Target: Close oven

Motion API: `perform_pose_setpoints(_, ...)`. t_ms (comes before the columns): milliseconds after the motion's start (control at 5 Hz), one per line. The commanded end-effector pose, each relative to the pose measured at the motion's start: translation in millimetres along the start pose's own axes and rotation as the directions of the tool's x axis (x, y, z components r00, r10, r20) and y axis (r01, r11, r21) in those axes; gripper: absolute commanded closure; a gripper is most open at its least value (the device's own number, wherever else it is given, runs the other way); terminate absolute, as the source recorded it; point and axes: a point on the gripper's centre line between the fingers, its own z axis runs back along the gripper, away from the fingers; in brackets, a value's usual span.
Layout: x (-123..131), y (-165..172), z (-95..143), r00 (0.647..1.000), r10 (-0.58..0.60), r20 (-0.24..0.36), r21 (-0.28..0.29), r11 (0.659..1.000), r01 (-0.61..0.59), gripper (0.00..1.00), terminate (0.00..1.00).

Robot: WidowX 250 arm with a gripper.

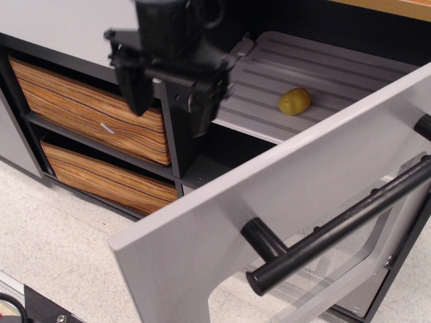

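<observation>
Positioning phase: the gripper (168,94) hangs above the cabinet front, at the upper left of the oven (289,195) opening, with nothing held. Fingers (135,84) are spread apart; gap between them is empty. No contact w/ the oven door.

Oven status: door is swung wide open toward the camera, filling the lower right of the view. Silver-grey panel faces up and outward; long black bar handle (343,225) runs across it on two posts. Pale ribbed rack (303,70) is pulled partway out of the cavity, w/ a small yellow-green item, prob. a toy potato (295,101), resting on it. Two wood-grain drawers (87,111) sit left of the cavity, both shut.

Step in hand, as judged: approach, before any push. Door closing not yet begun.

Next move calls for: bring gripper round to the door's outer face or free edge near the handle, then push in an arc toward the cavity. Note: rack prob. needs to slide back in first, else door may foul on it.
</observation>
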Motion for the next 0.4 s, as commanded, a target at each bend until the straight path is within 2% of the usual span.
perform_pose_setpoints(0, -11.9, -33.2, 50.6, 0.983, 0.181, 0.029, -0.072, 0.981, -0.178, 0.0, 0.0)
perform_pose_setpoints(200, -14.0, -43.6, 70.5, 0.967, 0.253, 0.02, -0.103, 0.963, -0.25, 0.0, 0.0)
